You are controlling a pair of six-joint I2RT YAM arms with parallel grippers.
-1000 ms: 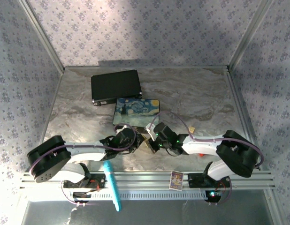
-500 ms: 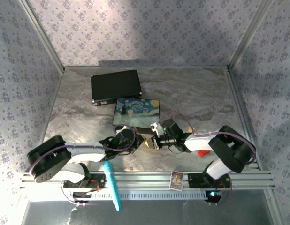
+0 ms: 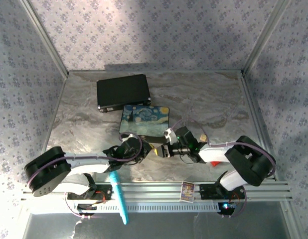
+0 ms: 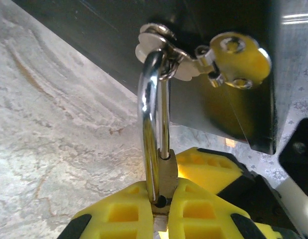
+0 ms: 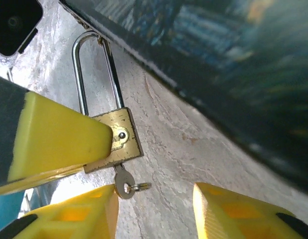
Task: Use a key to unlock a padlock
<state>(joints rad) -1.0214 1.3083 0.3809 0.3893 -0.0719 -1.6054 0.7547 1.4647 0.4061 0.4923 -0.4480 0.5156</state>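
Marbled grey worktop is lying under the squarish brass padlock, which the left jaws are clamping. Beside the silvery key, the right jaws are gaping empty.

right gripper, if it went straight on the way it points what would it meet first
Probably the key in the padlock, just ahead of the open right gripper; depth is unclear.
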